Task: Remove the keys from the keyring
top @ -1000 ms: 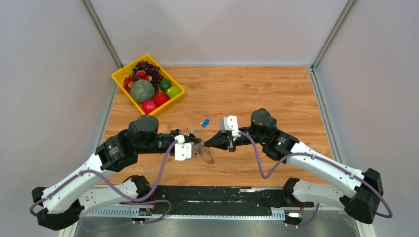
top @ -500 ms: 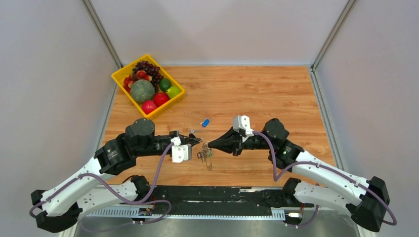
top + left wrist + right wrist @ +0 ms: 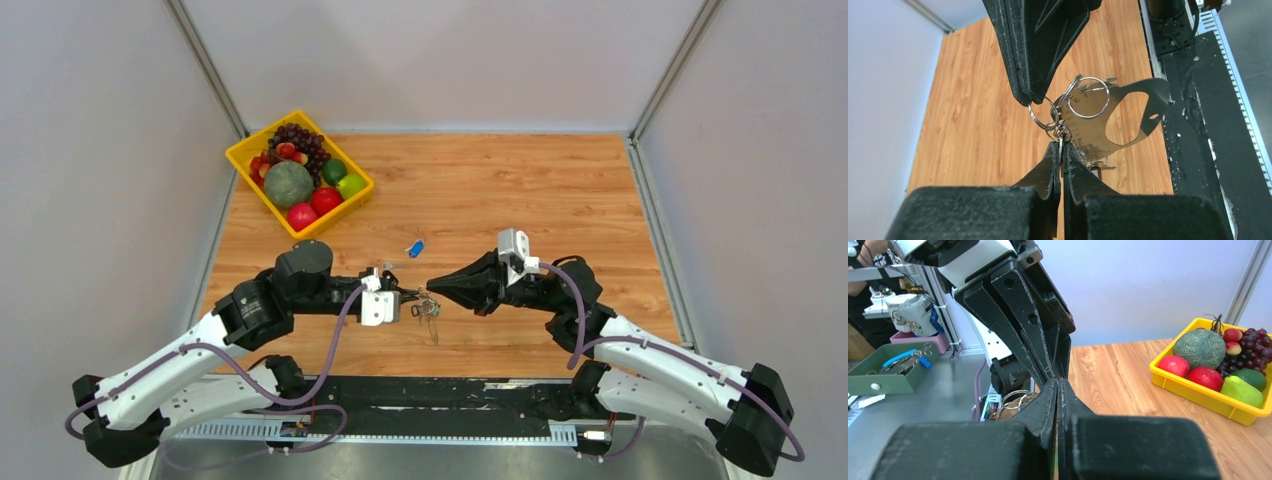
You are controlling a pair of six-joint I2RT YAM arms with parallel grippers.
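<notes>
The keyring, several thin wire loops linked together, hangs in the air above the table. It is well apart from the yellow basket of fruit, on the side nearer the arm bases. 2 grippers meet on it tip to tip. The left gripper, reaching in from the basket's side, has its fingers pressed together on the small loops at the bottom of the cluster. The right gripper, coming from the side away from the basket, is likewise pinched closed, with 1 small loop caught at its very tip. A flat metal plate with a large cut-out hangs at the biggest loop. The keys show only as a few toothed edges below that plate, mostly hidden behind the left fingers, so their number cannot be told. From above the bunch is just a small glinting tangle. In the right wrist view the left gripper blocks most of the keyring, and only 2 or 3 loops peek out beside it. A blue tag lies on the table between the basket and the keyring, with a small grey object beside it too tiny to identify.
</notes>
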